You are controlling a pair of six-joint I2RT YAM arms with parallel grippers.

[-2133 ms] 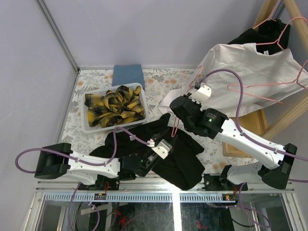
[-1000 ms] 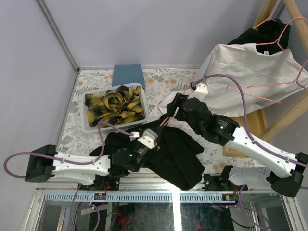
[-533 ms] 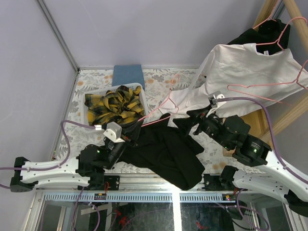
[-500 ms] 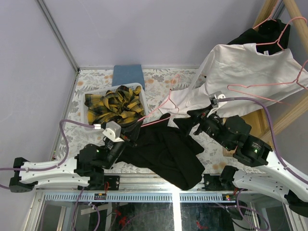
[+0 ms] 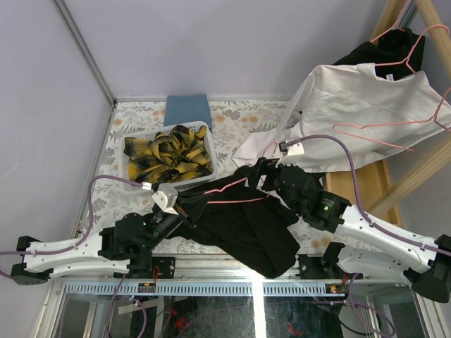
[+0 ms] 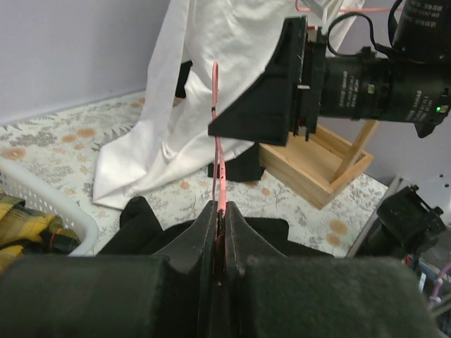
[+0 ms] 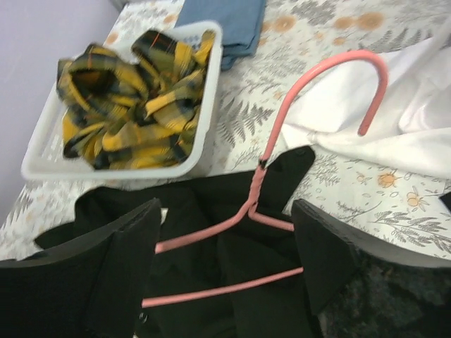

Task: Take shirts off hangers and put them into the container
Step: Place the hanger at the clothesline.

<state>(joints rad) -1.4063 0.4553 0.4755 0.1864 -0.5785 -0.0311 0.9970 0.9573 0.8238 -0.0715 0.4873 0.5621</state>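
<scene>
Because the left tool [image 6: 220, 213] is pinched shut on the pink hanger [image 7: 257, 186], the wire is braced. The right tool [image 7: 225, 246] straddles its neck wide open, probably to take the hanger. The black shirt lies on the tabletop [image 5: 225, 120] beside the container [image 7: 210, 98].

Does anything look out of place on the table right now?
Yes. The white shirt hangs askew from the rack, its lower end trailing on the table. A black shirt sprawls beside the basket, not in it, its hanger pinched by the left gripper.
</scene>
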